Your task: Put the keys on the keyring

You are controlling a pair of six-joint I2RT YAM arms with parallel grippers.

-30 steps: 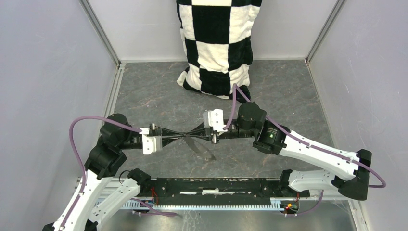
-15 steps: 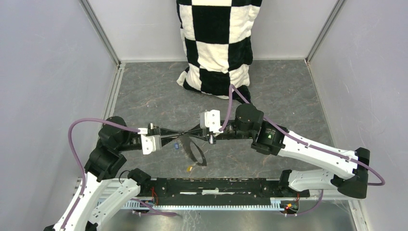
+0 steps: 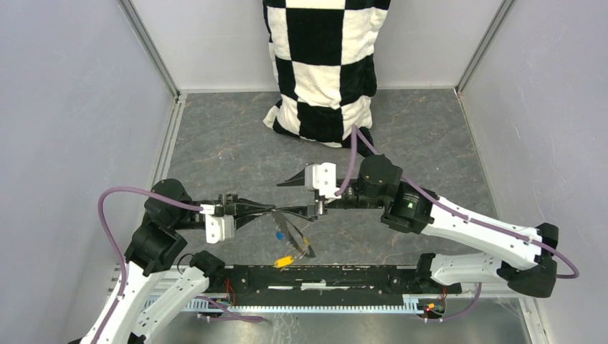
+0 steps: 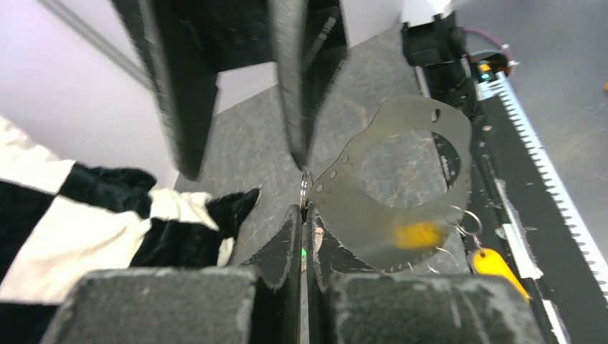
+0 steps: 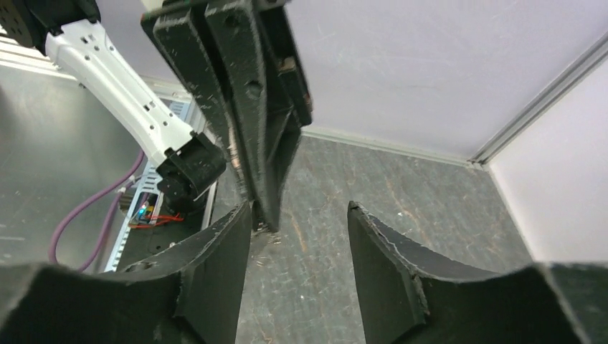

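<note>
Two claws over table (image 3: pixel 215 143) near its front edge: left gripper (image 3: pixel 276 210) pinched shut on keyring (image 3: pixel 294 233), seemingly at a small ring (image 4: pixel 305 190); right gripper (image 3: pixel 294 197) parted, empty. Yellow key (image 3: pixel 285 261) dangles beneath. Hold keyring steady while right moves away.

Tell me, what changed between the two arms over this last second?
The right gripper opened and let go of the keyring; a second ago both grippers were shut on it, tip to tip. Now only the left gripper holds it, shut on a small silver ring, and it has drawn back slightly toward its base. The keyring swung lower, and the yellow key now dangles in view. The checkered cloth stayed put.
</note>
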